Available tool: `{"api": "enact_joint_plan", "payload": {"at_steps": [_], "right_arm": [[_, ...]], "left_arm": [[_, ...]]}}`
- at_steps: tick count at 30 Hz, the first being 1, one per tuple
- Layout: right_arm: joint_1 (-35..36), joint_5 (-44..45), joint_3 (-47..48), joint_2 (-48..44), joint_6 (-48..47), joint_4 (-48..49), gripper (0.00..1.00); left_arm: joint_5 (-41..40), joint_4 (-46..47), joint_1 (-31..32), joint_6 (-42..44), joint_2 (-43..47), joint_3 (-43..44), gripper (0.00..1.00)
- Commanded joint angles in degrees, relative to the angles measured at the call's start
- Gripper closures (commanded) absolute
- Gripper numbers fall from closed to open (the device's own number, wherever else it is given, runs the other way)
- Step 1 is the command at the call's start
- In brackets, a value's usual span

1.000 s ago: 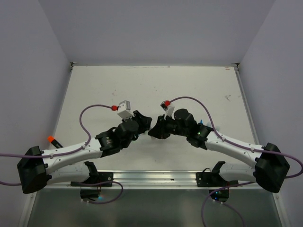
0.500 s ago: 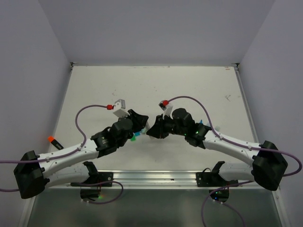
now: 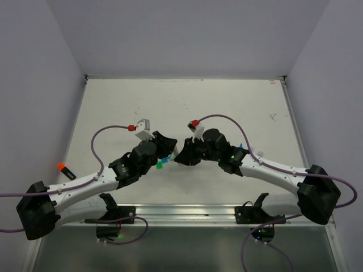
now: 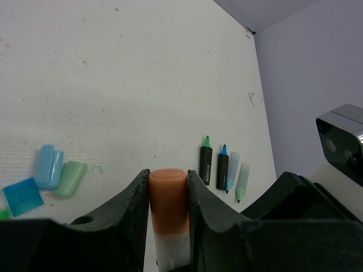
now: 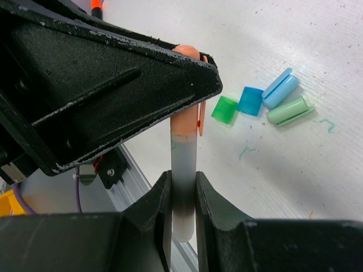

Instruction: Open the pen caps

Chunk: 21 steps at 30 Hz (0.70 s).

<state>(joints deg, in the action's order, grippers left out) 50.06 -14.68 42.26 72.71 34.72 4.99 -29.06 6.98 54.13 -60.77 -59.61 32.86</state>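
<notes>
The left pincer (image 4: 168,184) is clamped on the orange cap (image 4: 168,198), one finger flat against each side near its rounded end. The right pincer (image 5: 183,190) is closed tight on the pale marker barrel (image 5: 184,156) below that cap. The marker is thus held in the air between the two arms, over the near middle of the table (image 4: 142,68).

The cap is light, hard, smooth plastic. It probably holds by a friction snap, so it should want a straight pull along the barrel. It could slide out of smooth fingers if pinched only at the tip. The hold on its parallel sides looks sound, and the barrel looks stiff enough not to bend.

Just beside the pincers four loose caps lie on the table: a green cap (image 5: 225,109), a blue cap (image 5: 250,101), a light blue cap (image 5: 279,90) and a mint cap (image 5: 290,109), the last two touching. Farther right lie four uncapped markers side by side: a black green-tipped marker (image 4: 205,164), a black blue-tipped marker (image 4: 222,170), a pale blue marker (image 4: 232,171) and a pale mint marker (image 4: 243,182). An orange-tipped marker (image 3: 64,169) lies well apart at the left edge.

Faint print low on the barrel is cut off and unreadable, and no brand shows.
</notes>
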Motion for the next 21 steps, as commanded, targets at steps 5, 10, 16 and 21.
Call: {"api": "enact_joint_plan", "payload": {"at_steps": [5, 10, 16, 21], "right_arm": [[1.26, 1.93, 4.06, 3.14, -3.6, -3.15, 1.0], [2.49, 5.01, 1.43, 3.14, -2.47, -3.41, 1.0], [4.6, 7.64, -2.97, 1.57, -1.06, -3.94, 1.0], [5.31, 9.31, -5.96, -1.07, -1.06, -4.82, 1.0]], "left_arm": [[14.38, 9.28, -13.6, 4.6, 3.8, -4.3, 1.0], [14.12, 5.15, -18.44, 9.09, 2.93, 0.09, 1.0], [12.87, 2.94, -24.32, 8.74, 5.82, -0.6, 1.0], [16.14, 4.62, -29.43, 9.09, 5.83, -1.05, 1.0]]}}
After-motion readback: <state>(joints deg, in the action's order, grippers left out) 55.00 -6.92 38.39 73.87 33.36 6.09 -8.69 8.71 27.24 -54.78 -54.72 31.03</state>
